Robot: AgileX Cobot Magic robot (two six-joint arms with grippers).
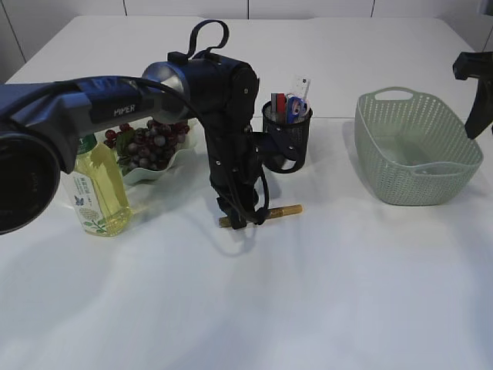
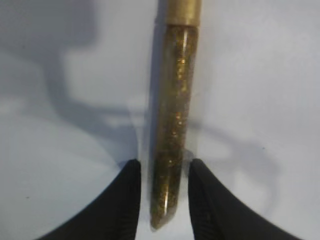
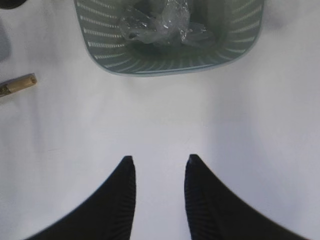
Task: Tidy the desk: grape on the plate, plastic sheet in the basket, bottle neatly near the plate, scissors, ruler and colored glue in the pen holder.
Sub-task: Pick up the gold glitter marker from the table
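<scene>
A gold glitter glue tube (image 2: 172, 125) lies flat on the white table (image 1: 347, 277). My left gripper (image 2: 164, 167) is open, with a finger on each side of the tube's tip and small gaps to both. In the exterior view the left gripper (image 1: 239, 217) is down at the tube (image 1: 283, 210). The black mesh pen holder (image 1: 287, 137) holds scissors (image 1: 296, 105) and a white ruler (image 1: 303, 85). Grapes (image 1: 146, 142) lie on the white plate (image 1: 158, 171). The yellow bottle (image 1: 98, 187) stands upright in front of the plate. My right gripper (image 3: 159, 161) is open and empty, above bare table.
The green basket (image 1: 416, 154) stands at the right. In the right wrist view the basket (image 3: 170, 57) holds the crumpled plastic sheet (image 3: 160, 22), and the glue tube's cap end (image 3: 19, 84) shows at the left edge. The right arm (image 1: 476, 89) hangs at the right edge.
</scene>
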